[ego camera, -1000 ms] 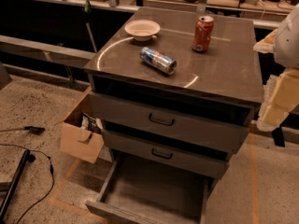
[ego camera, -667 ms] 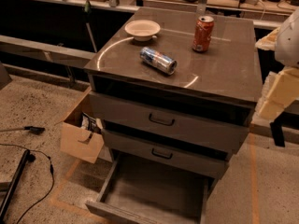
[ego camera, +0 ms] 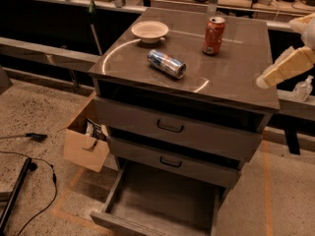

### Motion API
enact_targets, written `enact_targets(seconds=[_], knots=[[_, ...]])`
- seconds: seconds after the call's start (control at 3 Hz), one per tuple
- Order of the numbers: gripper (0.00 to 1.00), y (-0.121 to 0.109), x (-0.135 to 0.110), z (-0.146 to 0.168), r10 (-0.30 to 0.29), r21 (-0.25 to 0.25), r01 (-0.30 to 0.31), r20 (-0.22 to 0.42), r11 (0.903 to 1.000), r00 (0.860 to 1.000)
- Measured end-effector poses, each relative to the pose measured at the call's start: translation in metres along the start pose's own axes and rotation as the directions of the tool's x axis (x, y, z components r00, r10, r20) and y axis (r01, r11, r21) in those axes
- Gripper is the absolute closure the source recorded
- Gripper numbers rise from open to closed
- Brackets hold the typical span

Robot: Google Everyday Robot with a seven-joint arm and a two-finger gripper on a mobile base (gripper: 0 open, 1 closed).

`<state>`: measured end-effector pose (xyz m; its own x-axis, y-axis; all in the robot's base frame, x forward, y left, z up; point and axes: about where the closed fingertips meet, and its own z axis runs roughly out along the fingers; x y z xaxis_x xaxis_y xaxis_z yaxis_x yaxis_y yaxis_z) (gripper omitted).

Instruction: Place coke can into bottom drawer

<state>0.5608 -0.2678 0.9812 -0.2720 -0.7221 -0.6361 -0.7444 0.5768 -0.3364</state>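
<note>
**Gripper above cabinet-top height; can not yet reached**

Since 1.0 s ago the gripper (ego camera: pixel 263 80) has moved across at the same height to the right edge of the cabinet top (ego camera: pixel 231 77), tip pointing inward. Cans, bowl and drawers: no change.

Obs.:
- The gripper is open. It holds nothing.
- Coke can (ego camera: pixel 213 35) stands upright to the gripper's left and farther back, well apart from it.
- Blue-and-silver can (ego camera: pixel 167 63) lies on its side farther left still. The bowl (ego camera: pixel 149 31) is beyond that, at the back-left.
- Bottom drawer (ego camera: pixel 162 200) is pulled out, below and left of the gripper, with its floor bare.

Step in hand, as judged: approach and grasp.

Notes for you:
- Carry the gripper left and back, level with the can's middle, and confirm the opening is wider than the can before you close in.
- Come straight at the can. An upright can will likely tip if clipped near its rim.
- Your path from the right looks free, and the lying can is off it. Don't overshoot leftward.
- Once it is gripped, lift clear of the top before you swing out over the front edge and down to the drawer.
</note>
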Motion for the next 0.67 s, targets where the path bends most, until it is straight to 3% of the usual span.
enact_targets(seconds=[0.33,0.67], knots=[[0.00,-0.0448,-0.0096,0.0362,0.098,0.073,-0.111,0.162,0.9912,0.982],[0.00,-0.0456,-0.0092,0.0368,0.098,0.076,-0.111,0.163,0.9909,0.982]])
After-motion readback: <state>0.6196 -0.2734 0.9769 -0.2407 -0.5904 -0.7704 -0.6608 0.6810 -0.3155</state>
